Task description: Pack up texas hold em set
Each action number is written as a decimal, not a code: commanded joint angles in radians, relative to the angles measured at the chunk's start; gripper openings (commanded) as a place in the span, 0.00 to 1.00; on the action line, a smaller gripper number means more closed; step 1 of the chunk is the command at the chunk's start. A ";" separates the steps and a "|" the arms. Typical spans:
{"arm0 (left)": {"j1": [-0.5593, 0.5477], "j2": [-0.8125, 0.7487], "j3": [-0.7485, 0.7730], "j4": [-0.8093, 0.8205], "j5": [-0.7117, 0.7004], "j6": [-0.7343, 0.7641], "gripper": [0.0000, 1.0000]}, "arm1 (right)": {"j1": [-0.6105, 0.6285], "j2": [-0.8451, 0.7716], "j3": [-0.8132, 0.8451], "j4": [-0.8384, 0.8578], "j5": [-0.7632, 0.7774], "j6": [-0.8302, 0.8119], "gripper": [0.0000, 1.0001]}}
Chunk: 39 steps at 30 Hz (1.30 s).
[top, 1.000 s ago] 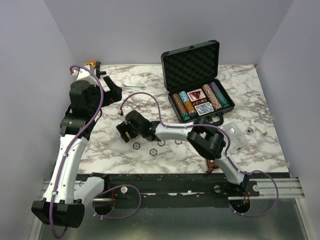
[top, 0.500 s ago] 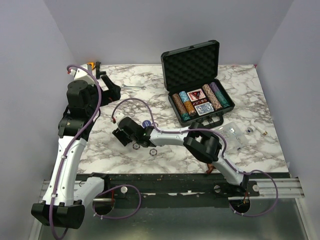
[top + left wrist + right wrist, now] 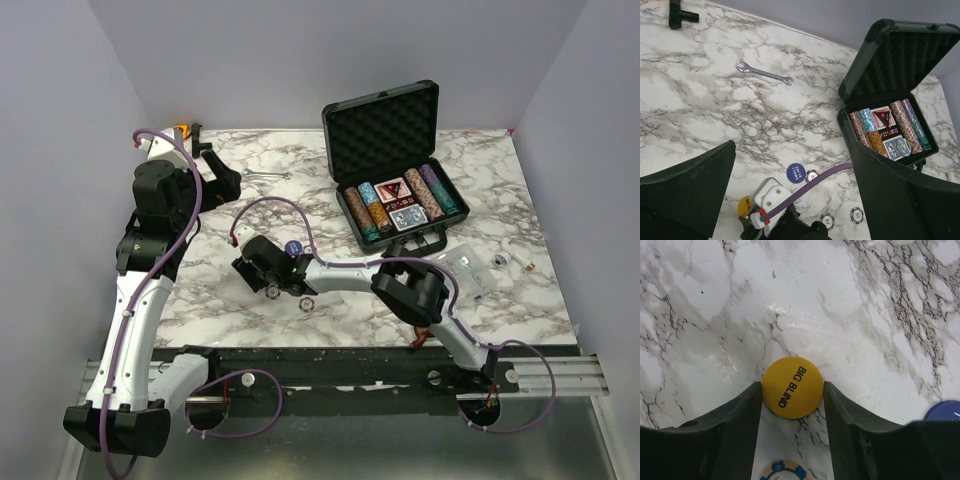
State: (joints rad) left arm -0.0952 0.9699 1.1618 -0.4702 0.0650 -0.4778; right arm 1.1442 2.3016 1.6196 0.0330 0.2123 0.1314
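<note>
Looking down through the right wrist camera, I saw the right tool (image 3: pixel 792 396) clenched on the yellow disc (image 3: pixel 792 387) marked BIG BLIND, one finger (image 3: pixel 735 420) touching its left edge and the other touching its right edge. The disc lay flat on the marble bench (image 3: pixel 850 305). A striped chip (image 3: pixel 784 471) sat just below it between the fingers, and the edge of a blue disc (image 3: pixel 796 173) showed near the right finger.

The left tool (image 3: pixel 792 150) hung released above the bench, its fingers spread wide and holding nothing.

The black case (image 3: pixel 385 130) stood open at the back of the bench, just right of the middle, well apart from both tools, its lid upright with bumpy foam inside. Rows of striped chips (image 3: pixel 374 211) lay in its tray beside a red deck (image 3: pixel 394 189) and a blue deck (image 3: pixel 408 218). Three loose chips (image 3: pixel 827 220) lay on the bench near the blue disc. A wrench (image 3: pixel 765 74) lay farther back.
</note>
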 commanded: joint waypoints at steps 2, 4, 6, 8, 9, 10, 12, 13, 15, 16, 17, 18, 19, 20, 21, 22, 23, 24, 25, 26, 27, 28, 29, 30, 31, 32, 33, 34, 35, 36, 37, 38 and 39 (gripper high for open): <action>0.009 0.021 0.015 0.002 0.029 -0.008 0.99 | -0.034 0.038 -0.119 -0.344 -0.054 0.001 0.49; 0.012 0.031 0.014 0.005 0.048 -0.016 0.99 | -0.041 0.019 -0.134 -0.369 -0.024 0.006 0.48; 0.012 0.028 0.005 0.016 0.065 -0.018 0.99 | -0.051 0.002 -0.151 -0.401 -0.005 0.014 0.48; 0.012 0.036 0.006 0.014 0.063 -0.019 0.99 | -0.066 -0.018 -0.170 -0.460 -0.006 0.025 0.48; 0.014 0.050 0.011 0.008 0.061 -0.019 0.99 | -0.072 -0.031 -0.190 -0.487 -0.009 0.029 0.48; 0.015 0.059 0.015 0.005 0.063 -0.021 0.98 | -0.076 -0.050 -0.212 -0.501 -0.011 0.032 0.48; 0.016 0.064 0.011 0.012 0.084 -0.028 0.98 | -0.088 -0.084 -0.270 -0.525 -0.021 0.040 0.48; 0.015 0.061 0.005 0.017 0.093 -0.031 0.98 | -0.094 -0.097 -0.296 -0.540 -0.030 0.049 0.48; 0.014 0.052 0.001 0.025 0.105 -0.035 0.99 | -0.096 -0.109 -0.319 -0.587 -0.057 0.067 0.48; 0.014 0.050 0.002 0.025 0.106 -0.035 0.99 | -0.096 -0.110 -0.316 -0.623 -0.070 0.080 0.48; 0.014 0.051 0.003 0.023 0.104 -0.032 0.99 | -0.097 -0.108 -0.312 -0.654 -0.085 0.095 0.48; 0.014 0.053 0.003 0.023 0.098 -0.031 0.98 | -0.097 -0.107 -0.302 -0.695 -0.089 0.104 0.48; 0.014 0.059 0.005 0.020 0.091 -0.030 0.99 | -0.096 -0.104 -0.291 -0.727 -0.087 0.113 0.48; 0.015 0.070 0.007 0.016 0.091 -0.030 0.98 | -0.096 -0.101 -0.273 -0.760 -0.080 0.115 0.49; 0.015 0.077 0.008 0.014 0.094 -0.033 0.98 | -0.096 -0.098 -0.261 -0.780 -0.074 0.115 0.49; 0.015 0.084 0.010 0.012 0.101 -0.038 0.99 | -0.096 -0.093 -0.244 -0.794 -0.071 0.105 0.50; 0.016 0.084 0.009 0.013 0.117 -0.041 0.98 | -0.096 -0.085 -0.225 -0.801 -0.065 0.090 0.51; 0.015 0.079 0.008 0.018 0.127 -0.044 0.99 | -0.097 -0.073 -0.208 -0.810 -0.056 0.079 0.52; 0.015 0.070 0.006 0.024 0.134 -0.044 0.99 | -0.096 -0.054 -0.183 -0.831 -0.049 0.069 0.54; 0.015 0.065 0.002 0.027 0.131 -0.044 0.99 | -0.096 -0.034 -0.159 -0.852 -0.049 0.061 0.55; 0.016 0.064 0.005 0.024 0.125 -0.041 0.99 | -0.096 -0.024 -0.139 -0.870 -0.054 0.056 0.56; 0.016 0.067 0.009 0.016 0.117 -0.040 0.98 | -0.097 -0.018 -0.127 -0.879 -0.064 0.050 0.57; 0.017 0.070 0.011 0.012 0.114 -0.038 0.99 | -0.096 -0.015 -0.116 -0.886 -0.071 0.046 0.59; 0.018 0.073 0.011 0.013 0.114 -0.039 0.98 | -0.096 -0.012 -0.111 -0.889 -0.076 0.040 0.60; 0.018 0.073 0.010 0.013 0.119 -0.039 0.98 | -0.097 -0.006 -0.101 -0.894 -0.080 0.036 0.60; 0.018 0.071 0.008 0.016 0.126 -0.041 0.99 | -0.096 0.003 -0.091 -0.900 -0.086 0.032 0.61; 0.017 0.066 0.008 0.019 0.129 -0.041 0.98 | -0.095 0.014 -0.082 -0.908 -0.093 0.030 0.61; 0.017 0.061 0.006 0.021 0.128 -0.041 0.99 | -0.095 0.022 -0.073 -0.912 -0.102 0.030 0.62; 0.017 0.056 0.007 0.021 0.121 -0.038 0.99 | -0.096 0.026 -0.069 -0.906 -0.108 0.030 0.62; 0.017 0.055 0.006 0.017 0.116 -0.037 0.99 | -0.096 0.032 -0.065 -0.901 -0.115 0.031 0.63; 0.018 0.063 0.011 0.012 0.113 -0.037 0.98 | -0.095 0.038 -0.057 -0.900 -0.122 0.029 0.63; 0.018 0.074 0.014 0.009 0.115 -0.039 0.98 | -0.095 0.045 -0.045 -0.901 -0.132 0.028 0.63; 0.018 0.080 0.015 0.011 0.129 -0.042 0.98 | -0.096 0.055 -0.033 -0.905 -0.139 0.025 0.63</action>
State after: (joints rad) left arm -0.0849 1.0473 1.1618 -0.4644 0.1684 -0.5106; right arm 1.0401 2.1887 1.6501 -0.6018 0.1177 0.2073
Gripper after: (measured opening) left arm 0.984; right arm 0.627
